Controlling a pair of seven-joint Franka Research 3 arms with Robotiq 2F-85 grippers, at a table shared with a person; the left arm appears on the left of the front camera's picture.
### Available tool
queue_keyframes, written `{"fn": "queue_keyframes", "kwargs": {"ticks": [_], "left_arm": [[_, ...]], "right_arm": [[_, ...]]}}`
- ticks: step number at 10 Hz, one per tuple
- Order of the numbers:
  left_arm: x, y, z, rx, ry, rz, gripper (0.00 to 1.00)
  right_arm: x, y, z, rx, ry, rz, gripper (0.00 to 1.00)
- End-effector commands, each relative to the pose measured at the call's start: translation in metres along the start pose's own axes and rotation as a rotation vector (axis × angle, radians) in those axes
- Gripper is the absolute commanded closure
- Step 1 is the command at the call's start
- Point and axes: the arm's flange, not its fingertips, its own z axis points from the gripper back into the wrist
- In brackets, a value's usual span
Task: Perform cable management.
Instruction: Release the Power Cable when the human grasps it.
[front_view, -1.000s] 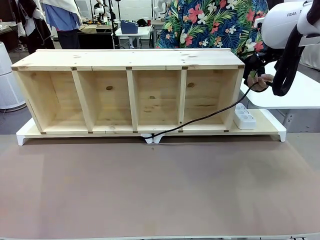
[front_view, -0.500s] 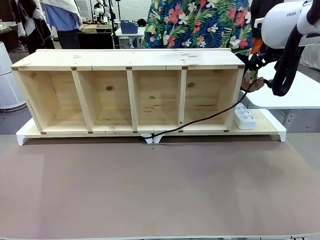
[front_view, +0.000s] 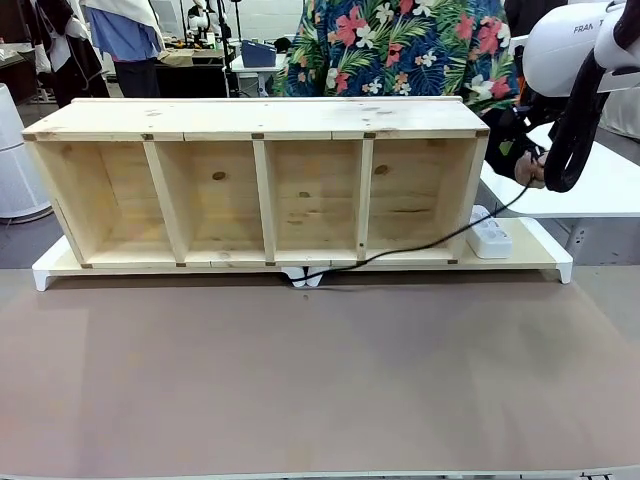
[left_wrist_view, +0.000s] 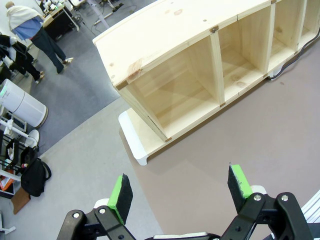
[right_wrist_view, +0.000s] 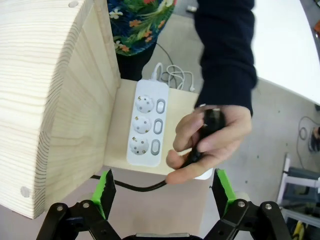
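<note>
Cable (right_wrist_view: 131, 187) management barely begun: plug (right_wrist_view: 212, 121) sits in the person's hand (right_wrist_view: 210, 140) at frame centre, unplugged beside the power strip (right_wrist_view: 146, 123). Right end effector (right_wrist_view: 162, 192) gapes wide below; left end effector (left_wrist_view: 180, 193) wide, empty.

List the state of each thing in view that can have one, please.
Cable: unplugged, plug end held in the person's hand.
Power strip: all three sockets free.
Wooden shelf: compartments empty.
Left pincer: open, holding nothing.
Right pincer: open, holding nothing.
</note>
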Motion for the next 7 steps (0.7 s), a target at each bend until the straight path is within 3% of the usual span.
{"fn": "queue_keyframes", "kwargs": {"ticks": [1,7], "left_arm": [[0.0025,0.0000,-0.0018,0.009,-0.009,0.016,0.00],[0.0025,0.0000,-0.0018,0.009,-0.009,0.016,0.00]], "right_arm": [[-0.0007,0.0002,-0.0006,0.010,0.005,-0.009,0.00],[-0.0007,0.0002,-0.0006,0.010,0.005,-0.009,0.00]]}}
